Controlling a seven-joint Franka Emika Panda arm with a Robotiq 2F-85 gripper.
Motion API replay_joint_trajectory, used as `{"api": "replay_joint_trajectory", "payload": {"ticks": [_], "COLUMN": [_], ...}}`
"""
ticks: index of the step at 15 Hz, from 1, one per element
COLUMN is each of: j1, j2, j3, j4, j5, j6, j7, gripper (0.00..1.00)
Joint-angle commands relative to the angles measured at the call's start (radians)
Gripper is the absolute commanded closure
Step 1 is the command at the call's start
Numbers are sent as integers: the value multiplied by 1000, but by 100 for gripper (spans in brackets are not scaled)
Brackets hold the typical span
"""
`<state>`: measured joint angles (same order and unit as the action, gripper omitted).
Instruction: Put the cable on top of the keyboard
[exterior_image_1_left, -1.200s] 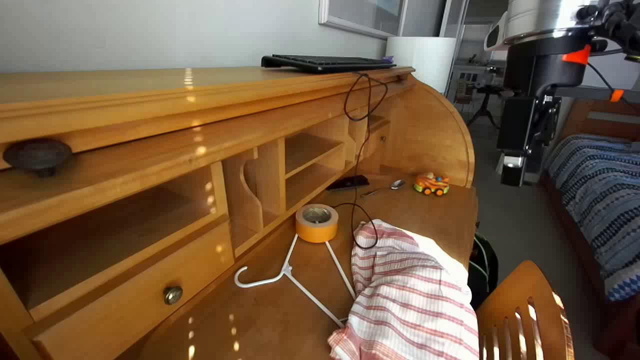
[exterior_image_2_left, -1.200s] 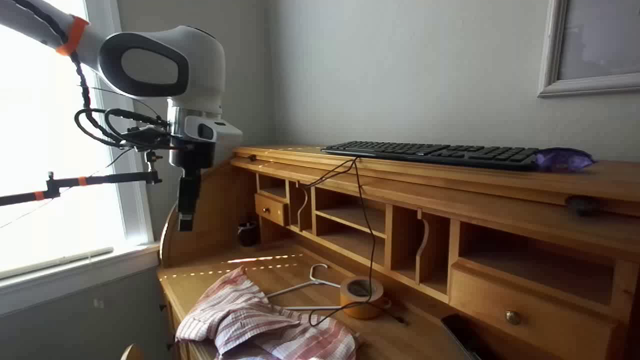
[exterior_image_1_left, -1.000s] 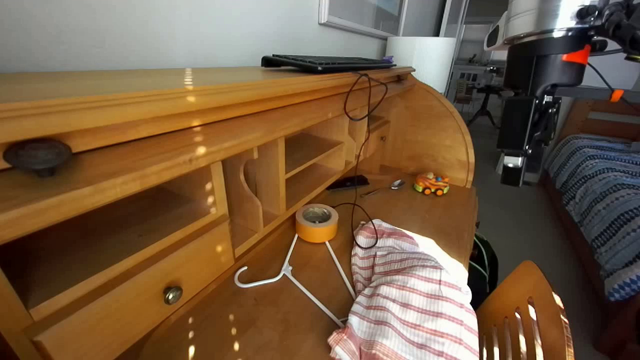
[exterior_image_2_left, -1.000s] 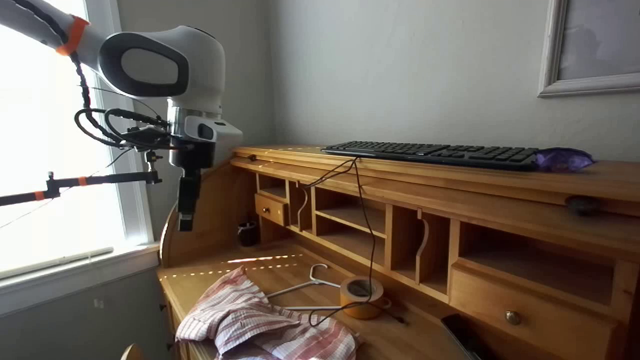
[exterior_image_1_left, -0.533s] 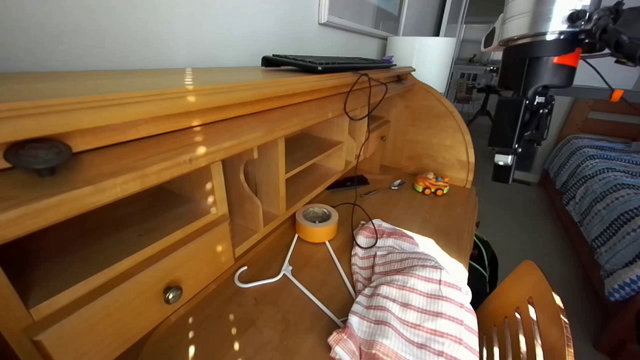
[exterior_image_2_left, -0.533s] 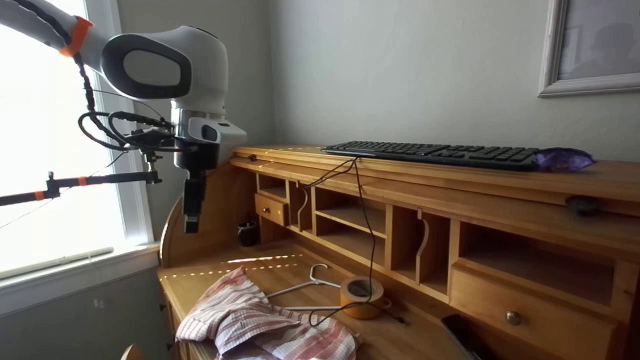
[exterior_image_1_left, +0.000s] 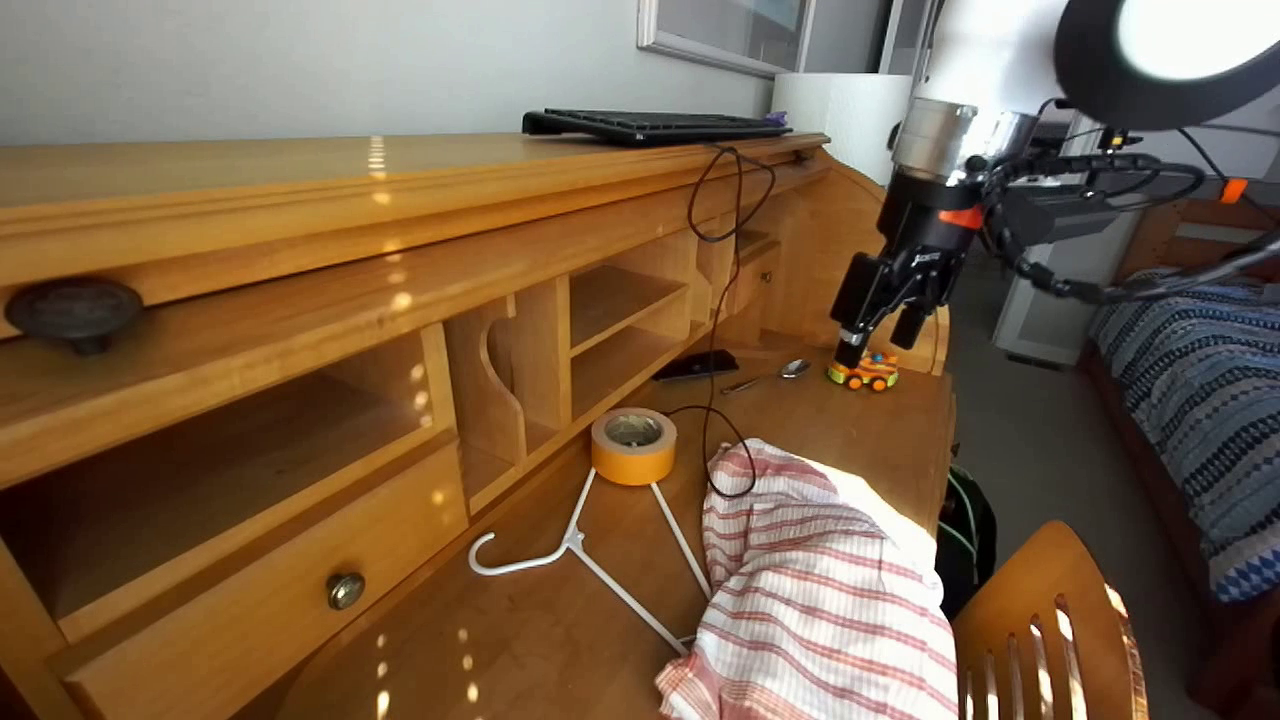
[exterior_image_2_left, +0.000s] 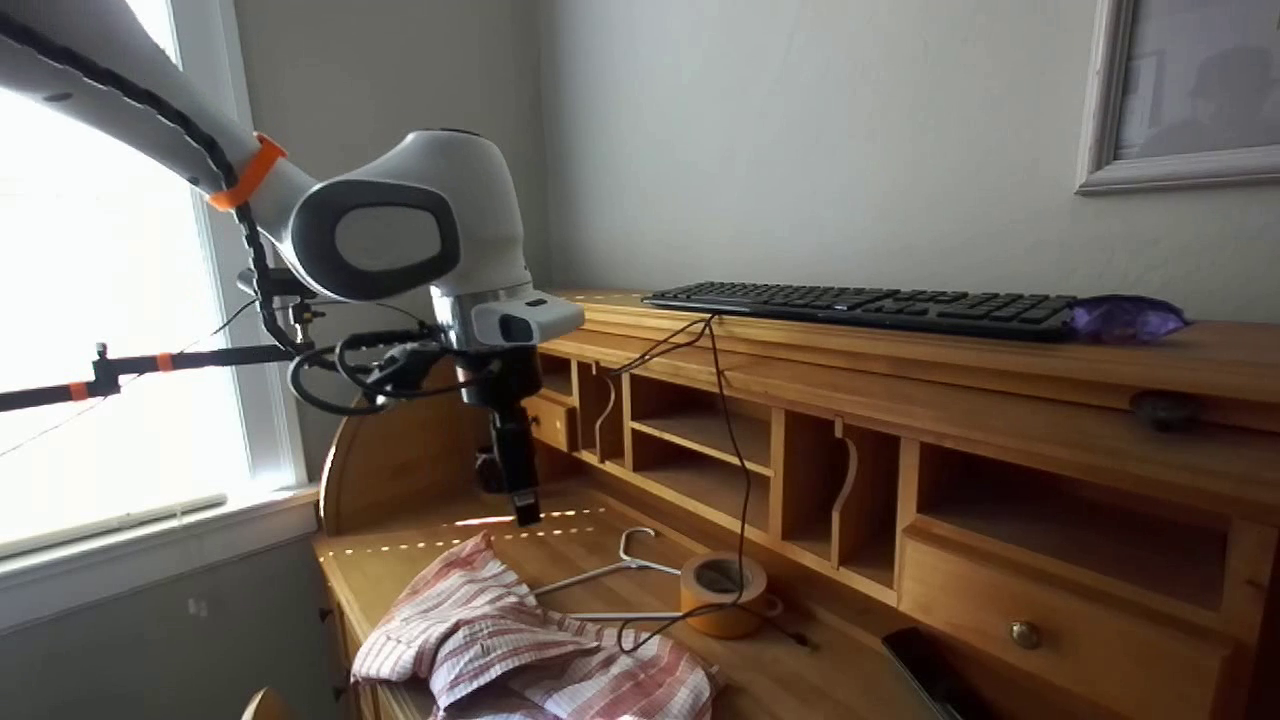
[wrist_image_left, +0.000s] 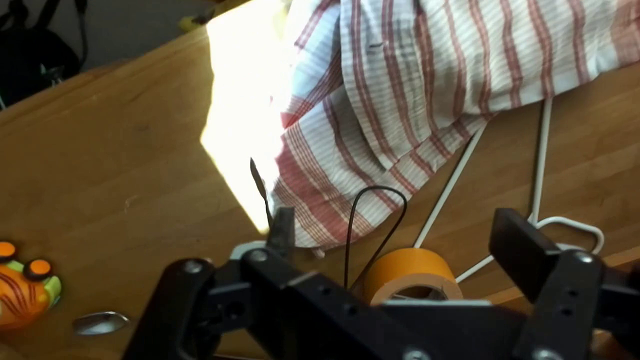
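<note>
The cable (exterior_image_1_left: 752, 470) is a thin black cord. In both exterior views it hangs from the front edge of the desk's top shelf, beside the keyboard (exterior_image_1_left: 650, 125), down to the desktop. The cable (exterior_image_2_left: 734, 437) ends near the tape roll; a loop of the cable (wrist_image_left: 348, 230) shows in the wrist view between the fingers, farther off. The black keyboard (exterior_image_2_left: 870, 305) lies flat on the top shelf. My gripper (exterior_image_1_left: 880, 340) is open, empty and tilted above the desktop. It (exterior_image_2_left: 526, 508) is apart from the cable. Its fingers (wrist_image_left: 395, 235) are wide apart in the wrist view.
An orange tape roll (exterior_image_1_left: 634, 450) sits by a white hanger (exterior_image_1_left: 575, 540) and a striped cloth (exterior_image_1_left: 820, 580). A toy car (exterior_image_1_left: 862, 370), spoon (exterior_image_1_left: 795, 369) and dark flat object (exterior_image_1_left: 697, 366) lie farther along. A purple item (exterior_image_2_left: 1130, 318) is at the keyboard's end.
The arm has moved down and inward over the desk, and the gripper has tilted. It has moved closer to the hanging cable. The cable and keyboard have not moved.
</note>
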<state>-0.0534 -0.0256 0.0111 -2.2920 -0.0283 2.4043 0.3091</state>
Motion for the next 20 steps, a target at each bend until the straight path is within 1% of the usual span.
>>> {"api": "replay_joint_trajectory", "payload": {"ticks": [1, 2, 3, 5, 10, 11, 12, 13, 14, 15, 17, 20], "j1": [15, 22, 21, 31, 34, 45, 58, 70, 95, 103, 141, 165], "j2": [123, 154, 89, 133, 148, 204, 241, 283, 325, 379, 470, 585], "j3": [-11, -18, -20, -27, -30, -61, -91, -115, -157, -181, -229, -237], "j4": [31, 43, 11, 22, 42, 65, 85, 115, 139, 183, 255, 350], "j5": [-104, -131, -67, -90, -93, -195, -278, -320, -394, -483, -539, -523], "j6": [205, 241, 176, 227, 232, 330, 380, 401, 445, 458, 478, 474], "j7": [84, 120, 45, 75, 79, 182, 258, 289, 358, 443, 514, 544], "gripper": [0, 0, 0, 0, 0, 0, 0, 0, 0, 0, 0, 0]}}
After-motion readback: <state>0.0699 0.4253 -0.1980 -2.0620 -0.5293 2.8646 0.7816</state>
